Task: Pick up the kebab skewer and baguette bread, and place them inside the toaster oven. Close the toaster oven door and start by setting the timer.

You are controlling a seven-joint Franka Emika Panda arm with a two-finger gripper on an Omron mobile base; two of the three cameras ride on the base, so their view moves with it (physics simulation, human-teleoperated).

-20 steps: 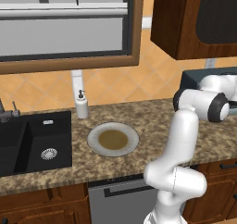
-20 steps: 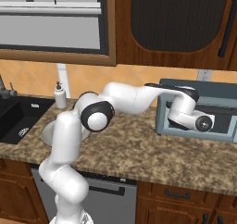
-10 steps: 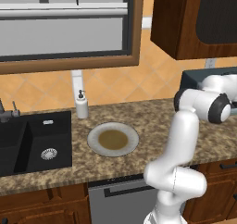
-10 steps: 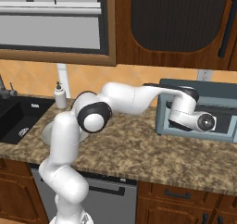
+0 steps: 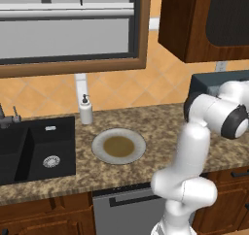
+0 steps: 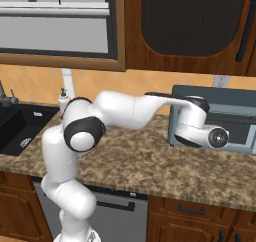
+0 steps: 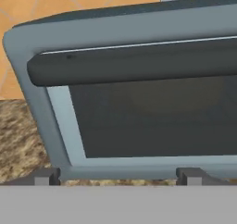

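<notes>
In the left base view, a grey plate (image 5: pixel 118 146) is seen near the middle of the granite counter (image 5: pixel 160 127), with a soap dispenser (image 5: pixel 86 110) at the counter's back edge and a black sink (image 5: pixel 36 149) let into its left end. The plate appears bare of food; neither the kebab skewer nor the baguette bread can be made out on it. The toaster oven (image 5: pixel 209 83) is observed at the counter's right end, against the back wall, largely masked by the white arm. In the right base view, the same oven (image 6: pixel 235 118) is recorded at the back right of the counter, with the arm stretched across to it and the hand set against the left part of its front; the fingers themselves are hidden behind the wrist. In the hand view, the toaster oven door (image 7: pixel 152 119) is found shut, its dark bar handle (image 7: pixel 134 63) running along the top and the glass too dark for the contents to be judged. The gripper (image 7: pixel 118 176) is presented close before the lower door frame, its two tips spread wide with nothing between them. It is judged that the door has been closed and that the timer step is now in hand. The next move would call for a shift toward the oven's right edge, where the knobs are expected, and a grip on the timer knob to turn it.
</notes>
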